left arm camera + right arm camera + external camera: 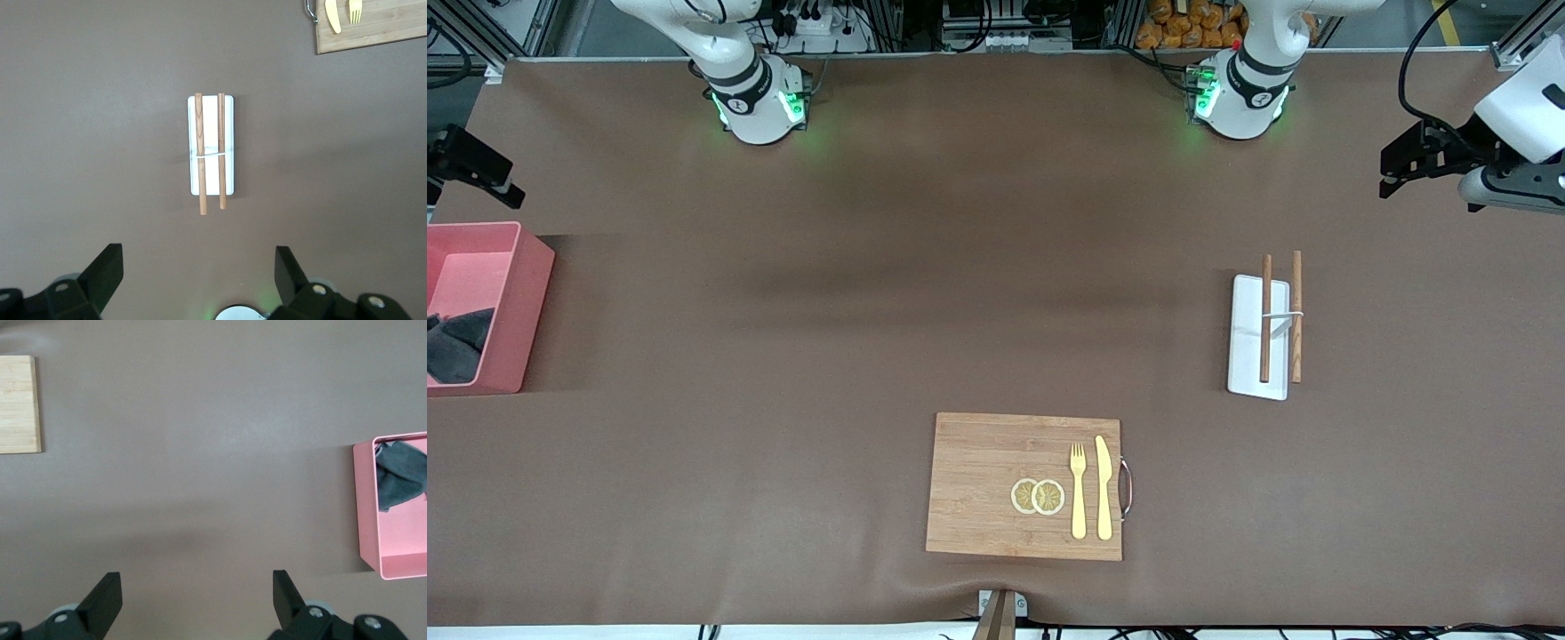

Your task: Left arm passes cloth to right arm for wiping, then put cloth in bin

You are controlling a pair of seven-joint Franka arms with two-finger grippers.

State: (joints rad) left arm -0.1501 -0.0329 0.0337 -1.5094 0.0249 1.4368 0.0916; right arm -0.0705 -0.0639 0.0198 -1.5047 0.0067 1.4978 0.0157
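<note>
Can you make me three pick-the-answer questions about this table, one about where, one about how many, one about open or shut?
1. Where is the floppy dark grey cloth?
A. in the pink plastic box
B. on the bamboo board
C. on the white tray

2. How many brown wooden chopsticks lie on the flat white tray?
A. one
B. two
C. four

3. How are the left gripper fingers?
A. shut on the cloth
B. shut, empty
C. open, empty

Answers: 1 A, grey folds show inside the pink walls; 2 B, two sticks lie side by side; 3 C, a wide gap holds nothing.
</note>
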